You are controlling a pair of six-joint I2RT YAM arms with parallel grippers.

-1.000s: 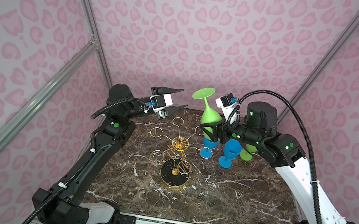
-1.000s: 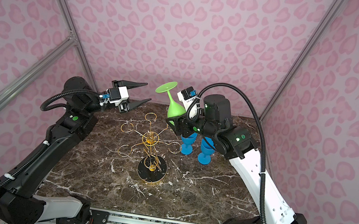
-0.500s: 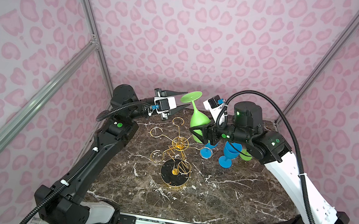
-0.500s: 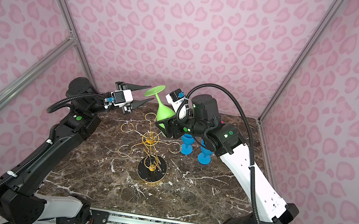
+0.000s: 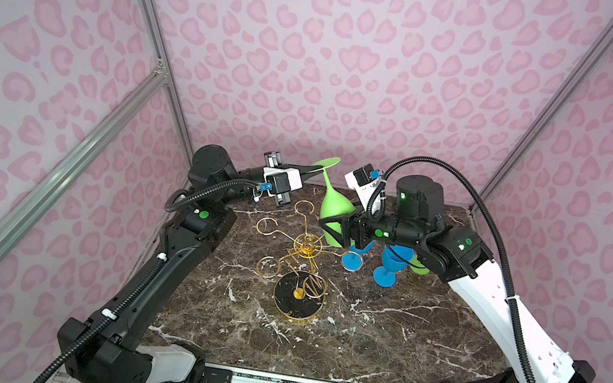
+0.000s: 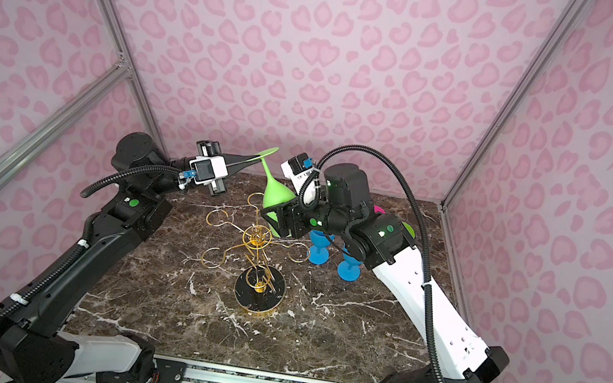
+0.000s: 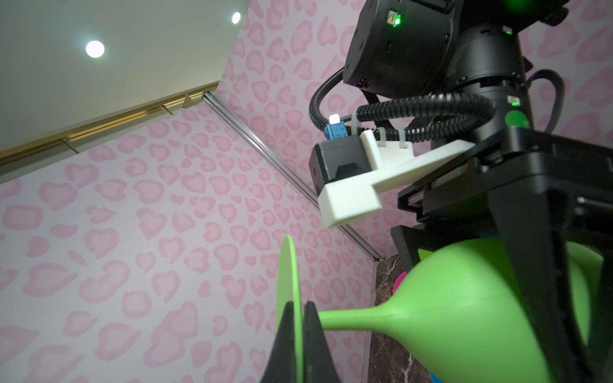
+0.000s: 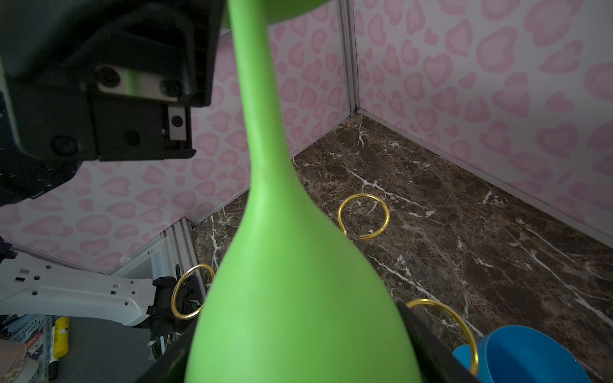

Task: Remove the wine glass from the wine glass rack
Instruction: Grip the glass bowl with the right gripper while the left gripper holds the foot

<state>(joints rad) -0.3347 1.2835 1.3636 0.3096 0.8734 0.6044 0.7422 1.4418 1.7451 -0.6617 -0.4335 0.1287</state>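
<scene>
The glass (image 5: 336, 206) is off the table and in the air, upside down: foot up, bowl down, and tilted so that the foot leans toward the left arm. In both top views it hangs over the far part of the table, just behind the rack (image 5: 306, 244) and higher than its loops. In the right wrist view the stem (image 8: 262, 99) runs bare from foot to bowl, and the gold loops (image 8: 363, 215) lie beyond it, apart from it.

My left gripper (image 7: 298, 310) is pinched on the edge of the foot. The left wrist view shows both black fingers (image 7: 313, 331) closed flat on the thin green disc, one on each face. In a top view it (image 6: 255, 158) reaches in from the left, level with the foot.

My right gripper (image 5: 332, 226) stands wide around the lower bowl, one finger on each side. The right wrist view shows a finger (image 8: 428, 341) right against the bowl wall, but I cannot tell whether the pair presses on the glass or only brackets it.

The rack stands upright near the middle of the marble table (image 5: 356, 336) on its round black base (image 6: 258, 292). Two blue glasses (image 6: 348, 269) stand on the table to its right, under the right arm, the nearer one (image 5: 352, 260) just beside a rack loop.
</scene>
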